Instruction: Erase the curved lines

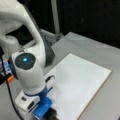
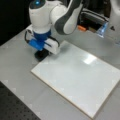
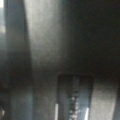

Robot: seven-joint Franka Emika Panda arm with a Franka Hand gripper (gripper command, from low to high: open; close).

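A white board (image 2: pixel 80 75) lies flat on the grey table (image 2: pixel 17 70) and shows in both front views (image 1: pixel 80 82). The curve lines are out of view; the board's visible face looks plain white. My gripper (image 2: pixel 41 53) hangs low under the blue and white hand, at the board's corner on a front view's left. A dark block-like shape (image 2: pixel 40 56) sits right beneath it, touching or nearly touching the table at the board's edge. In a front view the gripper (image 1: pixel 42 108) is at the bottom edge, mostly cut off. The wrist view is dark and shows only a blurred dark rectangle (image 3: pixel 75 97).
The arm's white and grey links (image 2: pixel 67 17) rise behind the board. An orange part (image 2: pixel 81 27) and a clear bluish item (image 2: pixel 102 30) lie at the back. A black perforated mat (image 2: pixel 15 107) borders the table. A metal post (image 1: pixel 55 17) stands behind.
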